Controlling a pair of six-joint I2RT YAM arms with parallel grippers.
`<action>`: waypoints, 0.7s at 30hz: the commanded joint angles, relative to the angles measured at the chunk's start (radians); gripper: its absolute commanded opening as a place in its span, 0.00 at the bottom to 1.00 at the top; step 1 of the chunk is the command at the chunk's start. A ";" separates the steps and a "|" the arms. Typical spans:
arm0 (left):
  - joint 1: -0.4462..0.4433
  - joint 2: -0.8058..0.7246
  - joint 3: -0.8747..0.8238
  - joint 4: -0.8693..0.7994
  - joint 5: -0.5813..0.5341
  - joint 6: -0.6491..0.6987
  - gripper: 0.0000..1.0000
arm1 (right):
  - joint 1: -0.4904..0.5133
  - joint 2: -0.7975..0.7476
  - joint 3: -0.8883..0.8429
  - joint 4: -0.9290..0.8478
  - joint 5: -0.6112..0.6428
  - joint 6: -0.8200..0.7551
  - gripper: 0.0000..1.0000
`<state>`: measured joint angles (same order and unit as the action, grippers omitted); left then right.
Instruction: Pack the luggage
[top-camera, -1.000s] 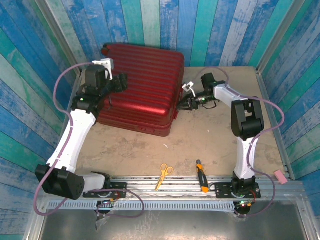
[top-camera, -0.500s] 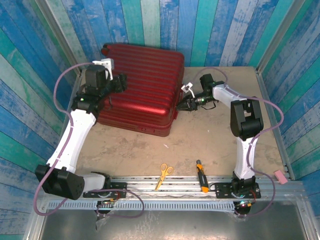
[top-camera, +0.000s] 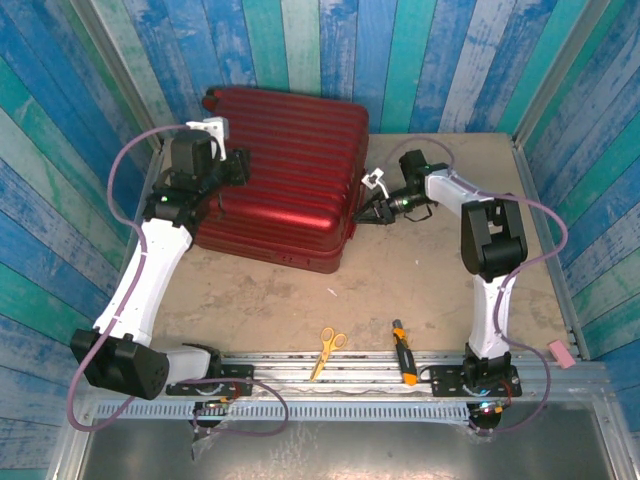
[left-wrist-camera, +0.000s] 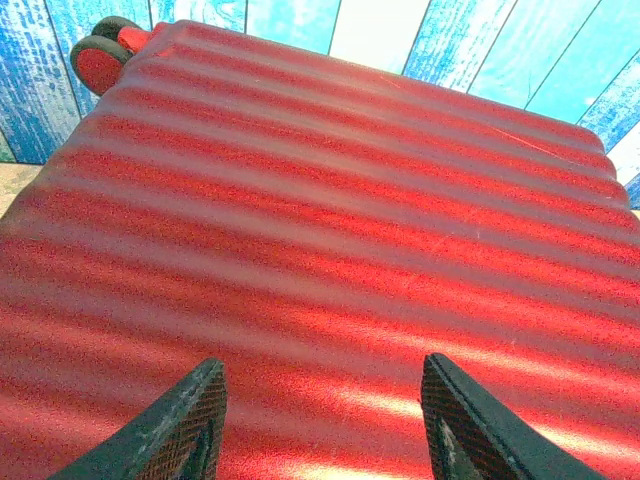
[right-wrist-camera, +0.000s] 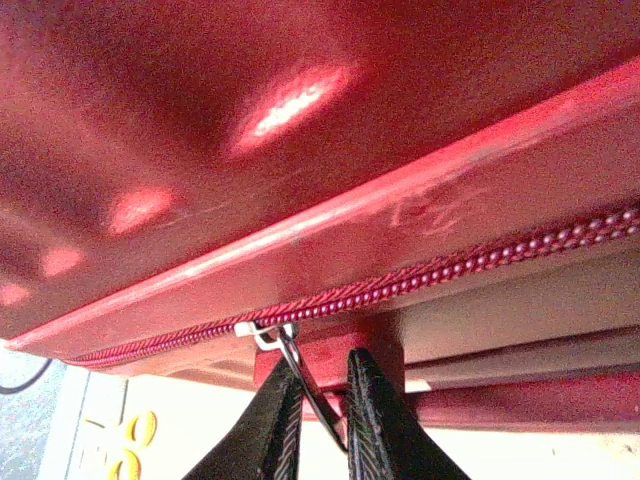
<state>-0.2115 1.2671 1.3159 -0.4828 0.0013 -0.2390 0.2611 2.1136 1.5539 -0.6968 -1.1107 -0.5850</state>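
My right gripper (right-wrist-camera: 322, 378) is pinching the zipper pull (right-wrist-camera: 291, 356) on the luggage (top-camera: 280, 175) (tab partly hidden); my left gripper (left-wrist-camera: 322, 395) is gaping above the shell; scissors (top-camera: 328, 348) are lying lower centre.

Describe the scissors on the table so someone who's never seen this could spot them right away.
Start at the big red suitcase lying at the back of the table. Come straight toward the near edge; the scissors lie by the metal rail there. Their yellow handles set them apart from the orange-and-black utility knife just to their right.
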 joint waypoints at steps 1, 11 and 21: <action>-0.006 0.016 0.025 0.000 -0.001 0.014 0.53 | 0.003 -0.042 -0.030 -0.035 0.119 0.001 0.17; -0.015 0.033 0.034 0.000 0.001 0.021 0.50 | 0.001 -0.065 -0.007 0.010 0.205 0.091 0.01; -0.019 0.046 0.013 0.003 -0.006 0.027 0.48 | -0.008 -0.096 0.004 0.149 0.348 0.276 0.00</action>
<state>-0.2249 1.2785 1.3174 -0.4835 0.0006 -0.2340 0.2745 2.0377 1.5463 -0.6384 -0.8883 -0.4088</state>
